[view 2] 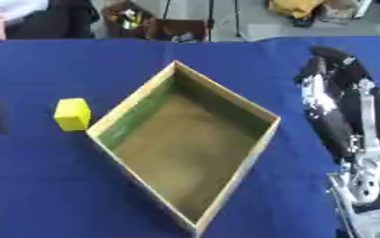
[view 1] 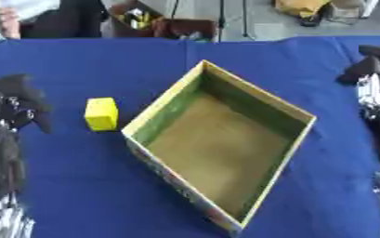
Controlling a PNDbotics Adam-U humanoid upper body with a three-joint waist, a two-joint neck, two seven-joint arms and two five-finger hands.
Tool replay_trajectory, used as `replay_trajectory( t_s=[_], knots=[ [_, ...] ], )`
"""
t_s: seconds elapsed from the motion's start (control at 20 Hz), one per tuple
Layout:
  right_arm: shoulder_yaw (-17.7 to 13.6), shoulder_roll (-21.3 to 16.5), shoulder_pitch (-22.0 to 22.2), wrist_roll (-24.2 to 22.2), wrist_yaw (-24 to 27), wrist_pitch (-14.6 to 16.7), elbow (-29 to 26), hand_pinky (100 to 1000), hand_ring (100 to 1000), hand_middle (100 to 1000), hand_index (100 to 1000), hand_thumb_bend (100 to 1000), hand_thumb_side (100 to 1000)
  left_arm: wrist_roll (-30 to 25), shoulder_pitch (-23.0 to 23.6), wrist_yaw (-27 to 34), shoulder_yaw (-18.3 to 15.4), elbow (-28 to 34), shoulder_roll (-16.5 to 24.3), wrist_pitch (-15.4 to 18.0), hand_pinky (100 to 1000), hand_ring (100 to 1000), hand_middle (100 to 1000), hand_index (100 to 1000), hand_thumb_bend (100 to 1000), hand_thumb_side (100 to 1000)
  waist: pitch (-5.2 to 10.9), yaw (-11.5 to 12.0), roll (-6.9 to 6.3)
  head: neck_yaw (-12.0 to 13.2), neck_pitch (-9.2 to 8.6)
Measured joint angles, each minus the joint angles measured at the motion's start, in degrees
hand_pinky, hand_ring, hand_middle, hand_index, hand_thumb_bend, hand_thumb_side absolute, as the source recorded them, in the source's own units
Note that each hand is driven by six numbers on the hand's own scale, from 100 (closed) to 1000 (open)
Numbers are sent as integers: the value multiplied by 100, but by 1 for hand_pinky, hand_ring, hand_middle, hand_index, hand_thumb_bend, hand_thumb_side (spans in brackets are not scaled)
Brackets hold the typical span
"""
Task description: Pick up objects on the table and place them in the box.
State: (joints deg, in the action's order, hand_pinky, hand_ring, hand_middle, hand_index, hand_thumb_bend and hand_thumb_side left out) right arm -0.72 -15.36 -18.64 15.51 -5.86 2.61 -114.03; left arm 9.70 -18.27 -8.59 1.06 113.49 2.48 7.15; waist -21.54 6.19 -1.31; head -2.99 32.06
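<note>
A yellow cube sits on the blue tablecloth just left of the box, a short gap from its left wall. The cardboard box lies askew in the middle, with a yellow rim, green inner walls and a bare brown floor; nothing is inside. At the left edge my left hand hangs beside the cube, a hand's width to its left, fingers relaxed and holding nothing. Over the table to the right of the box is my right hand, level with its far corner, also open and holding nothing.
The blue tablecloth covers the whole table. My right forearm runs down the right side. Beyond the far edge are a brown carton, a yellow bag and a seated person at the upper left.
</note>
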Motion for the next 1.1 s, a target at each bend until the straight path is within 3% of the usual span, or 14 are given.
replay_trajectory(
  t_s=[0.45, 0.55, 0.65, 0.9, 1.1],
  knots=[
    [0, 1, 1, 0, 1, 0, 0, 645, 560, 528, 757, 100, 527, -4, 3, 0, 1, 0, -1, -3, 281, 469, 501, 717, 100, 928, 0, -16, -2, 1, 0],
    [-1, 1, 4, 0, 1, 0, 0, 645, 560, 528, 757, 100, 527, 0, 2, 0, 1, 0, 3, 0, 287, 475, 524, 757, 100, 914, 0, -12, -5, 0, 0],
    [-1, 1, 10, 0, 1, 0, 0, 645, 560, 527, 757, 100, 528, 48, -29, 1, -3, 0, 65, 20, 326, 507, 618, 834, 100, 891, 3, -1, -11, -7, 1],
    [-2, 0, 54, 0, 1, 0, 0, 645, 560, 527, 757, 100, 527, 178, -236, -43, -67, 0, 666, 101, 335, 516, 623, 837, 100, 842, 28, 6, -42, -26, 6],
    [-3, -3, 80, 0, 1, 0, 0, 646, 561, 528, 757, 100, 527, 211, -454, -130, -174, 1, 1339, 71, 371, 555, 670, 868, 100, 753, 30, -17, -59, -28, 7]
  ],
)
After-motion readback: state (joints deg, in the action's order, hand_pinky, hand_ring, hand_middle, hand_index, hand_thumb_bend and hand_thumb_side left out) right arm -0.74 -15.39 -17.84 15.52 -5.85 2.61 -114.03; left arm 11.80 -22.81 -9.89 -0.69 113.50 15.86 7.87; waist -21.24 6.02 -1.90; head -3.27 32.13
